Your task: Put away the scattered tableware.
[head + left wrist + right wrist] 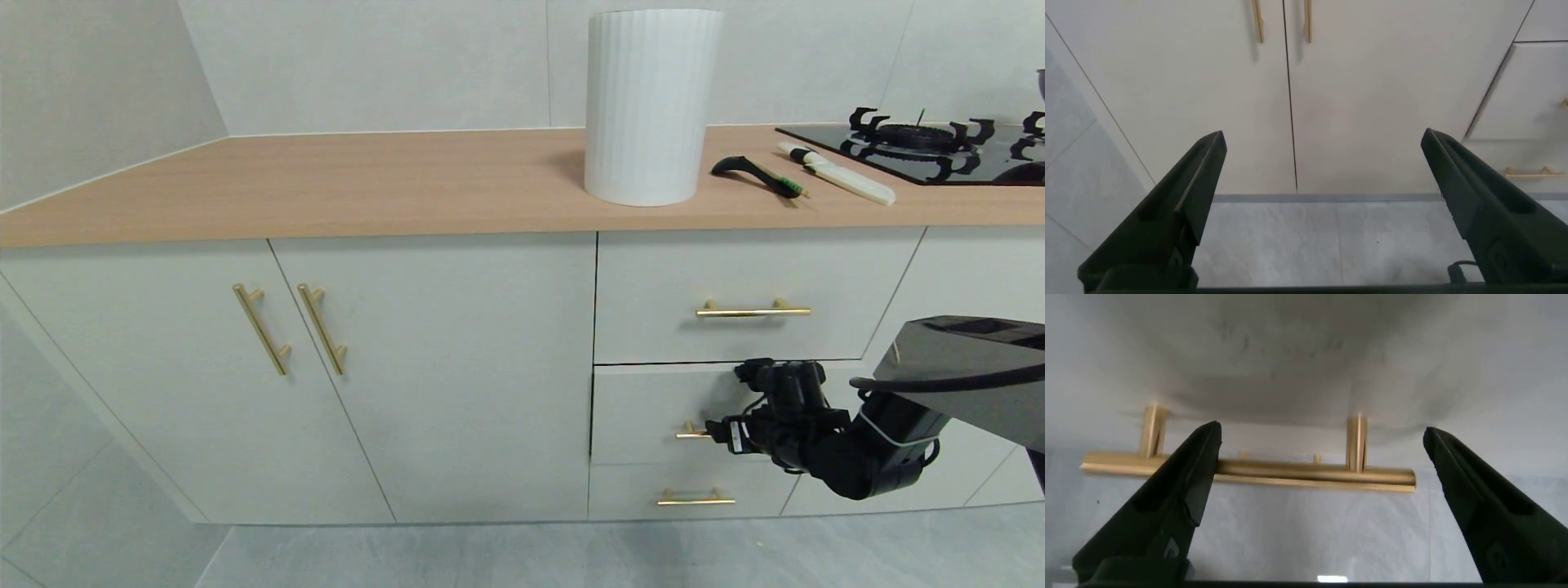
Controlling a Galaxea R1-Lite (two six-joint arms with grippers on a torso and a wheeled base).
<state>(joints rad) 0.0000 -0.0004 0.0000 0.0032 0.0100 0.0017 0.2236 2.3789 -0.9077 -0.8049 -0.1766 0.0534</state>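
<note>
Tableware: one black-handled utensil (755,173), one white knife (841,181), beside one canister (651,106)

A black-handled utensil (755,175) and a white knife (841,176) lie flat, just beside each other, on the wooden countertop (367,180) near the hob (922,151).

My right hand (731,402) hides most of the middle drawer handle (691,434). The stove (898,159) runs off the picture's right edge.
</note>
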